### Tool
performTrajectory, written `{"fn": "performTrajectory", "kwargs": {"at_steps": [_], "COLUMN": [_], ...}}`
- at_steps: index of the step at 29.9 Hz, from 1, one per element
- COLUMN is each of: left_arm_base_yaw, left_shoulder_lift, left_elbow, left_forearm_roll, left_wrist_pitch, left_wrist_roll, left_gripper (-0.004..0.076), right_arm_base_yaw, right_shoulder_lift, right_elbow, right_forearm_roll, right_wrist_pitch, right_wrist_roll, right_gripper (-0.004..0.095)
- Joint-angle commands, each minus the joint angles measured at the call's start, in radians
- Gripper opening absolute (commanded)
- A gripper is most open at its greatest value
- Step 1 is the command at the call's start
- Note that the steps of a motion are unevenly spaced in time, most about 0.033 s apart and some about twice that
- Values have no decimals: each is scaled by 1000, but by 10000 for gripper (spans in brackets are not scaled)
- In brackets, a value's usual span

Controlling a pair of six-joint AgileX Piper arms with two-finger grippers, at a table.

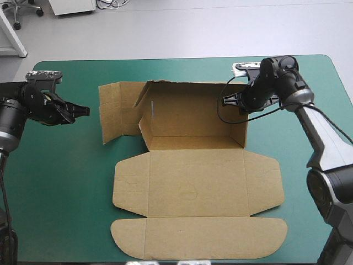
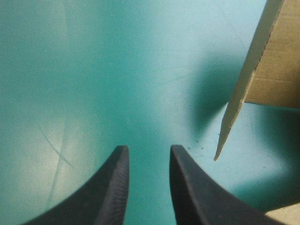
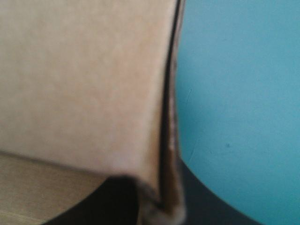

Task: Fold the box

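Observation:
The brown box (image 1: 193, 182) lies in the middle of the table, base and lid panels flat toward the near edge. Its back wall (image 1: 193, 113) and right side wall stand raised; a left flap (image 1: 117, 110) stands upright. My right gripper (image 1: 234, 100) is at the right wall's far end, and the right wrist view shows that wall (image 3: 84, 84) running between its black fingers, which are opening. Left of the flap, my left gripper (image 1: 83, 110) points at it with its fingers apart (image 2: 148, 149) over bare cover, and a flap edge (image 2: 272, 70) is just ahead and to one side.
Teal-green cover (image 1: 60, 182) shows to the left of the box and in a narrower strip to its right. The lid's rounded front flap (image 1: 198, 238) reaches almost to the table's near edge.

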Motion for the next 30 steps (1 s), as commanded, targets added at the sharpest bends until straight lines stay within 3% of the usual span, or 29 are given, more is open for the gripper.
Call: {"fn": "performTrajectory", "kwargs": {"at_steps": [1, 5, 14, 18, 25, 30], "left_arm_base_yaw": [1, 1, 1, 1, 1, 1], "left_shoulder_lift": [-38, -38, -38, -38, -38, -38], "left_elbow": [-25, -25, -25, -25, -25, -25], "left_forearm_roll": [-8, -12, -16, -16, -16, -16], "left_wrist_pitch": [-29, -33, -68, -90, -101, -101], "left_wrist_roll": [9, 24, 29, 35, 35, 52], "left_gripper": [220, 220, 220, 220, 220, 220], "right_arm_base_yaw": [-9, -9, 26, 77, 198, 252], "right_shoulder_lift": [-26, -42, -137, -199, -303, -394], "right_elbow": [-17, -17, -17, -3, 170, 342], "right_forearm_roll": [-5, -5, -22, -100, -308, -371], "right_wrist_pitch": [-40, -45, 21, 29, -59, -245], "right_wrist_roll": [-22, -22, -35, -18, 124, 255], "right_gripper": [318, 428, 427, 427, 427, 427]}}
